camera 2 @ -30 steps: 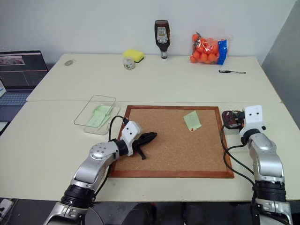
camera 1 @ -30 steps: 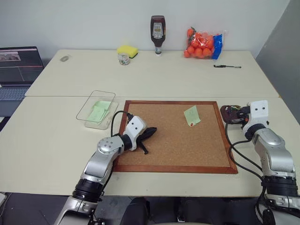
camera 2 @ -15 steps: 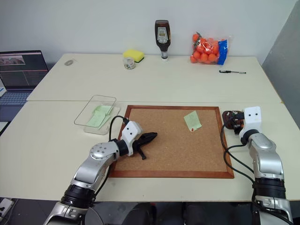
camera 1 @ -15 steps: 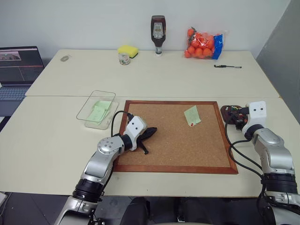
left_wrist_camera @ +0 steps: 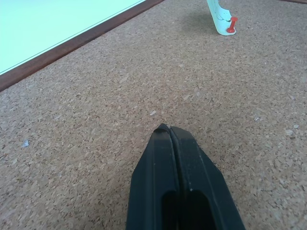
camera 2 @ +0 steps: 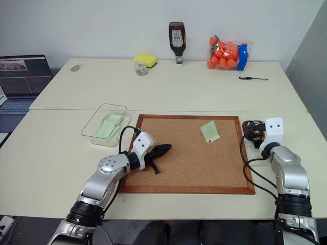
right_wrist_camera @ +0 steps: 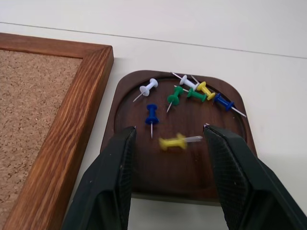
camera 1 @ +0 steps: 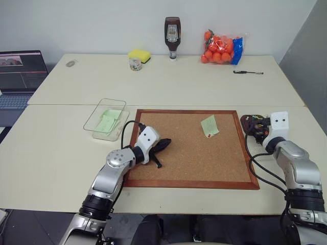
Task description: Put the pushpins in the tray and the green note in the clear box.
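The dark brown tray (right_wrist_camera: 178, 184) lies just right of the corkboard and holds several pushpins (right_wrist_camera: 152, 115) in white, blue, green and yellow. My right gripper (right_wrist_camera: 169, 128) hangs open over it. A blurred yellow pushpin (right_wrist_camera: 173, 142) shows between its fingers, against the tray floor. A green note (camera 1: 209, 125) is on the corkboard, fixed by a red pushpin (left_wrist_camera: 232, 24) at its lower edge. The clear box (camera 1: 91, 120) stands left of the board with a green slip (camera 1: 106, 121) inside. My left gripper (left_wrist_camera: 165, 128) is shut and empty, low over the cork.
The wood-framed corkboard (camera 1: 191, 150) fills the table's middle front. Along the far edge stand a yellow sponge (camera 1: 139, 54), a small jar (camera 1: 135, 64), a sauce bottle (camera 1: 172, 37), a bag of oranges (camera 1: 220, 48) and a pen (camera 1: 248, 72). A laptop (camera 1: 18, 71) sits far left.
My right wrist has tipped down a little toward the tray. The left arm has stayed still on the corkboard.
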Available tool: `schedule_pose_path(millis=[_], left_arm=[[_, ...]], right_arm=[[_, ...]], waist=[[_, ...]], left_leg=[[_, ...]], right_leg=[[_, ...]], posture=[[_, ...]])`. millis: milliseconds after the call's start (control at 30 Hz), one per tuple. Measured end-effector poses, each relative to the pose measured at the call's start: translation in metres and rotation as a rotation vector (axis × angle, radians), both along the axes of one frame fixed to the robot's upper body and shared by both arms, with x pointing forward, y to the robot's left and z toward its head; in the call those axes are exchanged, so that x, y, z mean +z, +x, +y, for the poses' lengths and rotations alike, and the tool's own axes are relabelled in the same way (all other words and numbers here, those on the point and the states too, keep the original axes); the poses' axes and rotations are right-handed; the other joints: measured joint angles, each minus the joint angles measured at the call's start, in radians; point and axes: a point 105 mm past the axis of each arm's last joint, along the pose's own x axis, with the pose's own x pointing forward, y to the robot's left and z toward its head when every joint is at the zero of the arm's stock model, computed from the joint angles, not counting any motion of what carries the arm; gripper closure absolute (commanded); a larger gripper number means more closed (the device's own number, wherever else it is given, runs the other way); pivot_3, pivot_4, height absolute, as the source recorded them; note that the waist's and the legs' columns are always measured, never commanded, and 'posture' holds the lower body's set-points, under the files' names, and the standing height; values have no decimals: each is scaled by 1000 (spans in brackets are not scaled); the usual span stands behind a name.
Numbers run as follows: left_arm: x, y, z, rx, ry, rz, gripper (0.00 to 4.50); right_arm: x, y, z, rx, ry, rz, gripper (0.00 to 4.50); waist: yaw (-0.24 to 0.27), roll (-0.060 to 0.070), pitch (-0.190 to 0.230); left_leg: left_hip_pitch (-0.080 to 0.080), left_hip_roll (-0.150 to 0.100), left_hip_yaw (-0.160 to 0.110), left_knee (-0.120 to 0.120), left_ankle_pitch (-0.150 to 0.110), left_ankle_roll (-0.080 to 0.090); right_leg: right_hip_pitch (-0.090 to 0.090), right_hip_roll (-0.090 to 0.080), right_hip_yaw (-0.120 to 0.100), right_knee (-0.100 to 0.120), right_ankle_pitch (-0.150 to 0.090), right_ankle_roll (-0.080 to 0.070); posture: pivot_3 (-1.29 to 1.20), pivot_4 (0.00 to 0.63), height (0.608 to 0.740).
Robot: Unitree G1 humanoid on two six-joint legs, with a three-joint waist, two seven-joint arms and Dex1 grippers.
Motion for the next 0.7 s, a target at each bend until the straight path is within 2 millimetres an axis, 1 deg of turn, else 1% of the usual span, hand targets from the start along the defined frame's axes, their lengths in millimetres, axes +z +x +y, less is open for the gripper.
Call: schedule_pose_path(millis=[233, 300, 367, 433, 500, 533, 600, 700], left_arm=[[0, 0, 0, 0, 0, 0, 4500], [0, 0, 0, 0, 0, -1, 4500], [0, 0, 0, -2, 1, -1, 4500], [0, 0, 0, -2, 1, -2, 4500], [0, 0, 0, -2, 1, -2, 4500], [0, 0, 1, -2, 2, -1, 4500], [0, 0, 1, -1, 3, -1, 4500], [0, 0, 1, -1, 4, -2, 4500]], right_arm=[[2, 0, 1, -6, 40, 0, 2134], [7, -1, 4, 11, 34, -21, 2134], [18, -5, 10, 51, 16, -65, 2134], [26, -10, 20, 104, 7, -102, 2134], [31, -18, 33, 177, 9, -129, 2134], [33, -24, 49, 247, 11, -141, 2134], [33, -31, 67, 321, 28, -149, 2134], [31, -40, 94, 417, 34, -160, 2134]], waist=[[0, 0, 0], [0, 0, 0], [1, 0, 0], [1, 0, 0], [0, 0, 0], [0, 0, 0], [0, 0, 0], [0, 0, 0]], left_leg=[[0, 0, 0, 0, 0, 0], [0, 0, 0, 0, 0, 0], [0, 0, 0, 0, 0, 0], [0, 0, 0, 0, 0, 0], [0, 0, -1, 0, 0, 0], [0, 0, -1, 0, 0, 0], [0, 0, -1, 0, 0, 0], [0, 0, -1, 0, 0, 0]], right_leg=[[0, 0, 0, 0, 0, 0], [0, 0, 0, 0, 0, 0], [0, 0, 0, 0, 0, 0], [0, 0, 0, 0, 0, 0], [0, 0, 0, 0, 0, 0], [0, 0, 0, 0, 0, 0], [0, 0, 0, 0, -2, 4], [0, 0, 0, 0, -2, 5]], posture=[[0, 150, 740], [0, 150, 740], [0, 150, 740], [0, 150, 740], [0, 150, 740], [0, 150, 740], [0, 150, 740], [0, 150, 740]])
